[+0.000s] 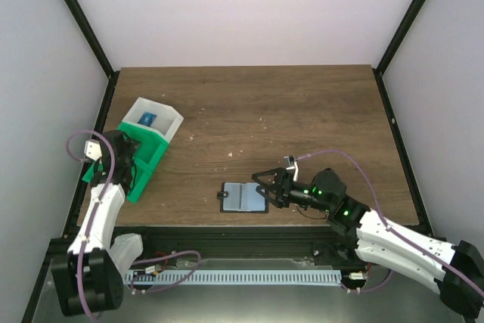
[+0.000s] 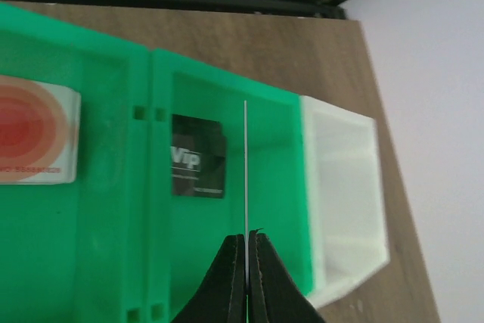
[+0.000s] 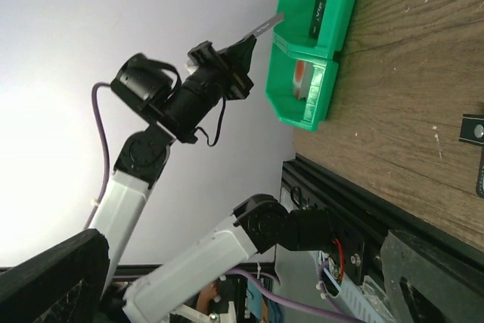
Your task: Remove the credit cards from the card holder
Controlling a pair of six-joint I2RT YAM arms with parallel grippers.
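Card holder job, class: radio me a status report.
Left tool shut on a card, edge-on over the green bin. Right tool open beside the card holder. Nothing between card and bin.

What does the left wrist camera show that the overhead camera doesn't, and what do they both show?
Left wrist only: a thin card seen edge-on, pinched in the shut left gripper, plus a reddish card and a black card lying in the green bins. Overhead only: the opened card holder, the open right gripper at its right edge, and a blue card in the white bin. Both: the green bins and the white bin beside them.
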